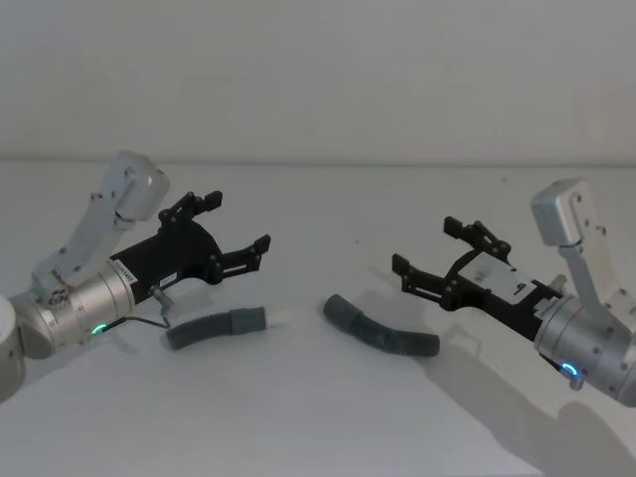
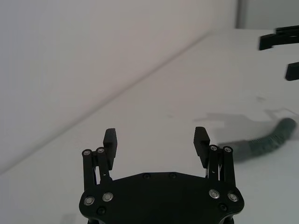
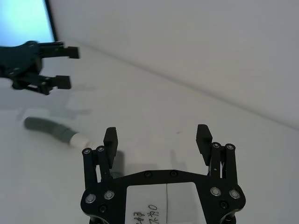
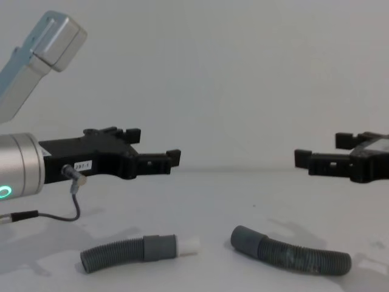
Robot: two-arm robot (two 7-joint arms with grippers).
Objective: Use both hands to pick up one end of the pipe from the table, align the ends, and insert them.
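Prob. lab bench, bare white table (image 1: 298,417), plain wall (image 1: 318,70) bkgd

Head above, chest low, same table (image 1: 298,417)

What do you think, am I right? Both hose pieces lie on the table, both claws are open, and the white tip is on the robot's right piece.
Not quite. The chest view shows the white tip on the left hose piece, not the right hose piece. The rest holds: both lie on the table, and the left gripper and right gripper are open.
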